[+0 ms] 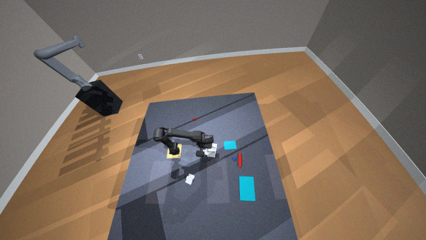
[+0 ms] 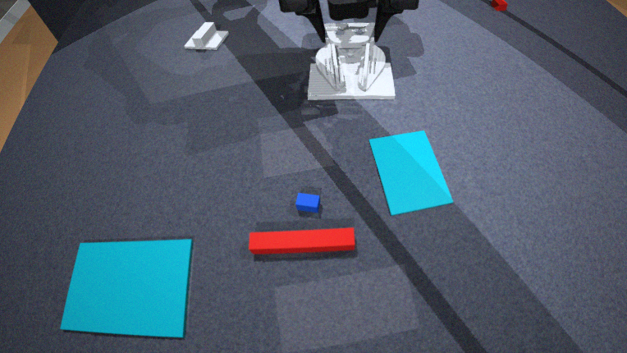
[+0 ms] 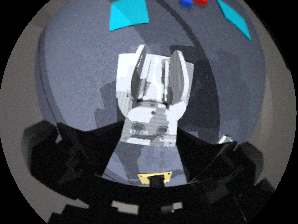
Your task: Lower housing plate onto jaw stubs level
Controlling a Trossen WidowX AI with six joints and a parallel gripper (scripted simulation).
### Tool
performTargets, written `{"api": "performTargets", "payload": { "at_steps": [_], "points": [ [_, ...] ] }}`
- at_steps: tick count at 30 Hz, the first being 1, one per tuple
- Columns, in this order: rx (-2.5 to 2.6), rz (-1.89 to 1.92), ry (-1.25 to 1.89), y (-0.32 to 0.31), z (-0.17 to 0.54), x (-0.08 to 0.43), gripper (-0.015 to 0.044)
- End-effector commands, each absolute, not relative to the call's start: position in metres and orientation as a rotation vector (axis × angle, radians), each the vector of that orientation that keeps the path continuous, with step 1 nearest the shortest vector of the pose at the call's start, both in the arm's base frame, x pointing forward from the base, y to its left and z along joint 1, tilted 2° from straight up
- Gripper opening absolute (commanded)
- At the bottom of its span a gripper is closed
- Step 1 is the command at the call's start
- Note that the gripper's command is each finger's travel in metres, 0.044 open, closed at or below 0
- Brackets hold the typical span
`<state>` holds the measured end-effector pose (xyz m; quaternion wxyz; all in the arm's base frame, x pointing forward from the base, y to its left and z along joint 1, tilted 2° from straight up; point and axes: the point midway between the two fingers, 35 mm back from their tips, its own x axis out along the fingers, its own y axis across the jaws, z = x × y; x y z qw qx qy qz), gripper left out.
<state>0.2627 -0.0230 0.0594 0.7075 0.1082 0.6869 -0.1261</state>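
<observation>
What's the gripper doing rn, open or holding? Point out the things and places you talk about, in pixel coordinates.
Gripper (image 1: pixel 204 149) (image 2: pixel 350 39) (image 3: pixel 149 125): closed on the white housing plate (image 2: pixel 350 31) (image 3: pixel 150 136), between its two fingers.

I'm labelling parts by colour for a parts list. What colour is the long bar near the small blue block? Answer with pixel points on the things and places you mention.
Red (image 1: pixel 240 159) (image 2: pixel 301 241); shows best in the exterior view.

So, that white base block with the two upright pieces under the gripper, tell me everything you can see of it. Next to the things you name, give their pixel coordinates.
The white, hard-looking base block (image 1: pixel 212 154) (image 2: pixel 350 93) (image 3: pixel 123 75) is a flat rectangular slab, lying flat on the dark blue-grey mat. Two thin, rounded white jaws rise from it, side by side with a gap between them. Fine lines run across its top. The white housing plate between the black gripper's fingers overlaps its rear in view; whether they touch, I can't tell.
</observation>
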Motion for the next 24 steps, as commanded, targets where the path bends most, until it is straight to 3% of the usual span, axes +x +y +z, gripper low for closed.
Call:
{"api": "performTargets", "payload": {
  "at_steps": [1,24],
  "points": [
    [0.234,-0.281,1.526,-0.0238,0.0583,0.263,0.0351],
    [0.227,-0.274,1.527,-0.0239,0.0539,0.2631,0.0351]
  ]
}}
